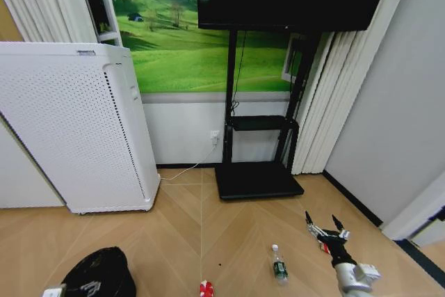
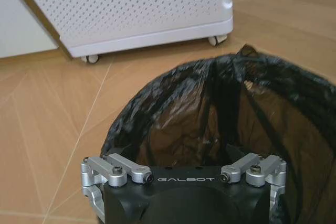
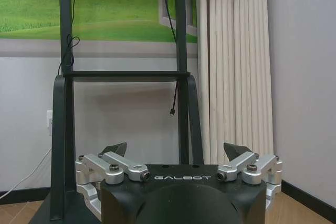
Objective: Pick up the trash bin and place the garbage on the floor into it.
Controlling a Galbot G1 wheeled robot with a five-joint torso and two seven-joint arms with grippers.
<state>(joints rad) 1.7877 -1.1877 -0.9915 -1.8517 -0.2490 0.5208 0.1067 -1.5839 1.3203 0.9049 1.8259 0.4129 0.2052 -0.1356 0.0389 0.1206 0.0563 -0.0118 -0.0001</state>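
Observation:
The trash bin [image 1: 97, 275], black with a black bag liner, stands on the wood floor at the lower left of the head view. Its open mouth [image 2: 220, 124] lies right in front of my left gripper [image 2: 176, 148], whose jaws are spread wide at the near rim and grip nothing. A clear bottle with a green label [image 1: 279, 263] lies on the floor at centre right. A red-and-white can [image 1: 206, 289] lies at the bottom edge. My right gripper [image 1: 325, 226] hangs open and empty above the floor, just right of the bottle, seen also as the right gripper [image 3: 176, 149].
A tall white perforated appliance [image 1: 76, 130] on castors stands at the left behind the bin, with its cable running to the wall. A black TV stand [image 1: 257, 180] rests against the far wall. Curtains [image 1: 327, 102] and a grey wall close off the right.

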